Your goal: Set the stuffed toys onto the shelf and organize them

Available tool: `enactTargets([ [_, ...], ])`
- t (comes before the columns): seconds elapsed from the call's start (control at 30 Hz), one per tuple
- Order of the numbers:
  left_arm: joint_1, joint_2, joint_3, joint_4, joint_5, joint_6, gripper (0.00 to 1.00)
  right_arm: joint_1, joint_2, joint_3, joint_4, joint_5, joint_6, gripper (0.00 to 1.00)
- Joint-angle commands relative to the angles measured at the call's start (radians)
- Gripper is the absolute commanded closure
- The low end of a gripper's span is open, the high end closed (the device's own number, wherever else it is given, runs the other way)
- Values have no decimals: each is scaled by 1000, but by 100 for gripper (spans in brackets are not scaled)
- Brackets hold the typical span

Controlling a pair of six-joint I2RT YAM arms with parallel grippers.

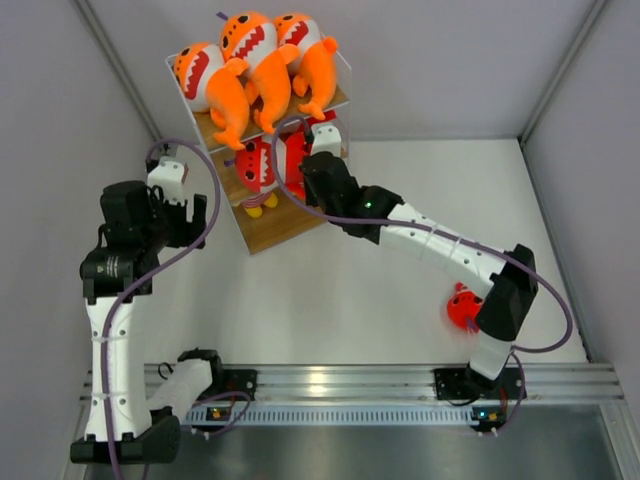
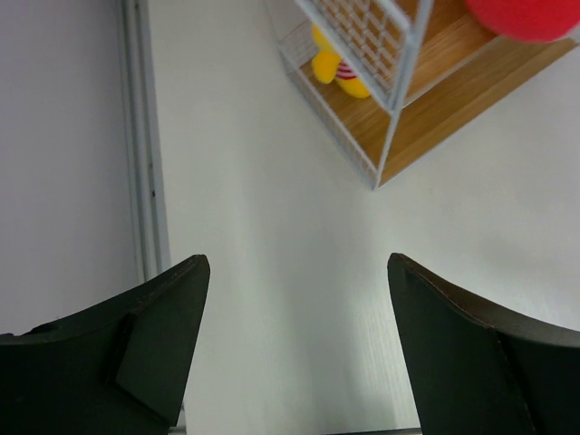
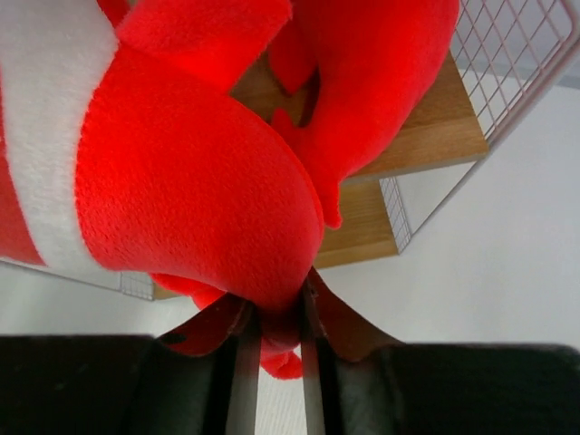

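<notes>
**Top view.** The shelf (image 1: 288, 226) stands at the far left of the surface (image 1: 330, 300), with one corner turned toward the near edge. Three orange sharks (image 1: 262, 60) fill its top tier, tails overhanging the near side. The right arm (image 1: 440, 245) reaches from the near right corner to the shelf's right side. The held red shark (image 1: 298, 150) sits at the middle tier, directly ahead of the right jaws and beside a second red shark (image 1: 260, 165). A loose red shark (image 1: 460, 305) lies near the right edge, partly hidden by the right arm. The left arm (image 1: 120, 250) stands left of the shelf, apart from it.

**Left wrist view.** The left jaws are spread wide and hold nothing. The shelf corner lies ahead and to the right across bare surface. A yellow-footed figure (image 2: 340, 72) sits on the lowest board.

**Right wrist view.** The right jaws are pinched narrow on a fold of the held red shark. Its body bulks above and to the left of them, over a shelf board. Contact with the board cannot be confirmed.

**Next move.** Release appears to depend on the body lying inside the wire edge. Open room for withdrawal lies toward the right edge. The right arm is nearer the loose red shark.
</notes>
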Motion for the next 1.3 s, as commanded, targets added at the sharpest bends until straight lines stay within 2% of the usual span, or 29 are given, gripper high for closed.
enactTargets([
  [0.0,2,-10,53,-3,163,7,14,-14,2,63,149,-13,57,77],
  [0.3,2,-6,48,-3,149,12,14,-32,25,51,252,-28,180,64],
  [0.47,2,-9,40,-3,143,16,14,-32,-15,-63,378,-100,194,63],
  [0.57,2,-9,34,0,143,16,14,-32,-24,-88,436,-108,197,68],
  [0.6,2,-9,34,-1,144,16,14,-32,-20,-87,438,-108,199,77],
  [0.63,2,-9,33,-1,143,19,14,-32,-17,-85,441,-109,200,81],
  [0.67,3,-10,31,-1,143,18,14,-32,-15,-87,449,-114,200,93],
  [0.7,3,-10,30,-1,141,19,14,-32,-10,-90,456,-114,209,99],
  [0.83,2,-13,27,-1,137,21,14,-26,-27,-142,591,-48,223,100],
  [0.93,2,-15,27,-3,131,22,14,-6,-46,-205,700,103,202,100],
  [1.03,3,-13,25,-3,129,22,14,17,-33,-200,745,206,174,100],
  [1.17,2,-10,24,-1,129,24,14,24,2,-197,803,249,185,100],
  [1.27,2,-9,22,-1,123,25,14,46,43,-156,857,307,131,100],
])
